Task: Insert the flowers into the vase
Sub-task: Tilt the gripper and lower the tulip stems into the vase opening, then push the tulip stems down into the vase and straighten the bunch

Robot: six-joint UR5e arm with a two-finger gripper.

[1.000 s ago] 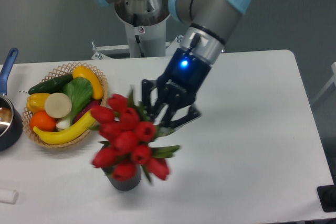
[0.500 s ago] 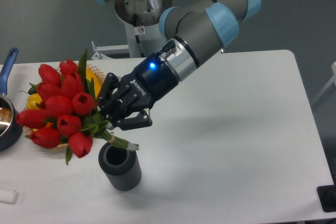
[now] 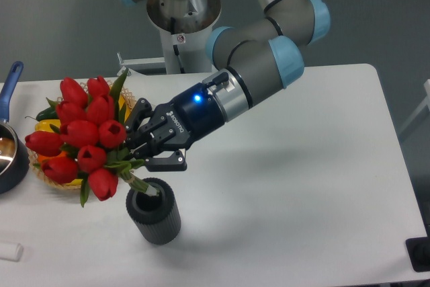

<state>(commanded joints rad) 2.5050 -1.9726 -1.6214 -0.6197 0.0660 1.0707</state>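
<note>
The flowers (image 3: 80, 136), a tight bunch of red tulip buds with green leaves, lean up and to the left, in front of the wicker basket. My gripper (image 3: 142, 154) is shut on their stems just below the buds. The green stem ends dip into the mouth of the vase (image 3: 154, 210), a short dark ribbed cylinder standing upright near the front of the table. The gripper hangs just above and left of the vase rim.
A wicker basket (image 3: 131, 107) of fruit and vegetables sits at the left, mostly hidden behind the flowers. A dark pot with a blue handle (image 3: 11, 82) is at the far left edge. A small white object (image 3: 10, 251) lies at the front left.
A second ago the bunch stood over the vase, hiding it. The gripper then swung the buds left and tilted them, and the stem ends have since dropped from above the rim into the vase mouth.
</note>
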